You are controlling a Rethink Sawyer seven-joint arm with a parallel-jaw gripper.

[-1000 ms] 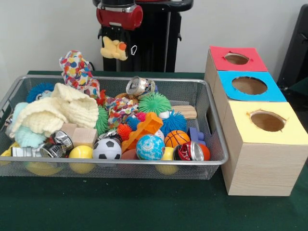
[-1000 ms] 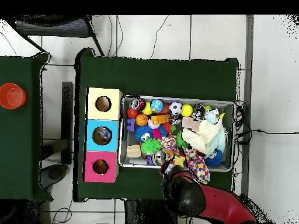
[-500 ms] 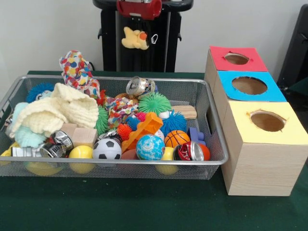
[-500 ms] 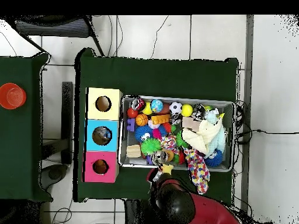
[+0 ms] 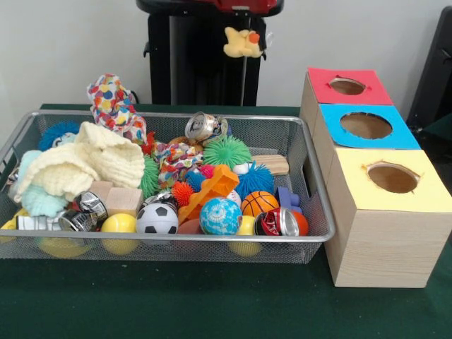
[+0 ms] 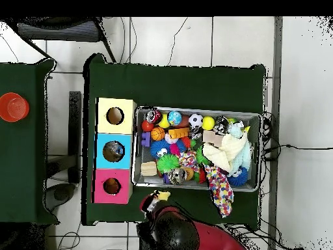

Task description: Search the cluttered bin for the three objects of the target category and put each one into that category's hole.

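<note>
Gripper (image 6: pixel 155 200) holds a yellow plush toy (image 6: pixel 162 194) beside the red box (image 6: pixel 112 186).

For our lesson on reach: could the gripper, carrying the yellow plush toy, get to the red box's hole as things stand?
Probably yes. The gripper holds the yellow plush toy high beside the red box, whose hole lies open with nothing over it.

Red arm shell (image 6: pixel 214 236), black rounded joint (image 6: pixel 174 236)

A lab: green-covered table (image 5: pixel 212 311), cables (image 6: pixel 195 39) across tiled floor.
</note>
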